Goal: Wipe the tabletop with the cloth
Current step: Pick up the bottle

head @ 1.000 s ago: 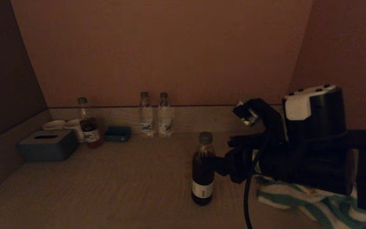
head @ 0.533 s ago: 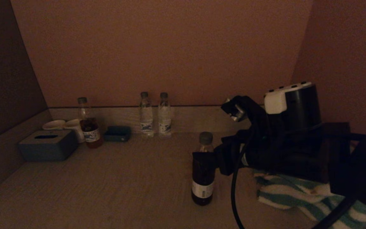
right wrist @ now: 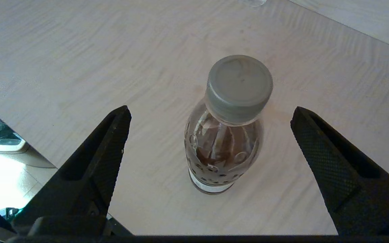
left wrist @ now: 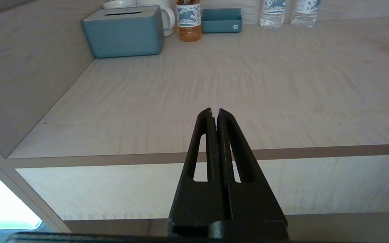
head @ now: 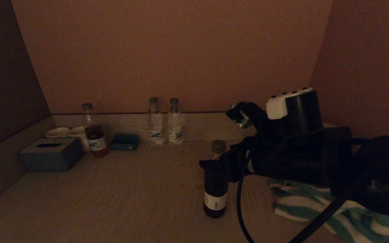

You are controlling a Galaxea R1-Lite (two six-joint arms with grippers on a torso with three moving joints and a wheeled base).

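Head view: cloth (head: pixel 333 211), soft terry w/ teal-and-white stripes, lies crumpled at the tabletop's (head: pixel 130 192) front right, partly under the right arm. Tabletop is pale wood-grain laminate. Right gripper (head: pixel 214 167) sits at the upper body of a dark bottle (head: pixel 215 182), cylindrical, grey cap, white label. At the back: tissue box (head: pixel 51 153), two clear water bottles (head: pixel 164 121).

Left wrist view: left gripper (left wrist: pixel 214 114) hangs off the front edge of the tabletop, black fingers pressed together, holding nothing.

Right wrist view: right gripper fingers (right wrist: pixel 113 135) spread wide either side of the bottle, textured pads apart from the glass. Cloth not visible here.
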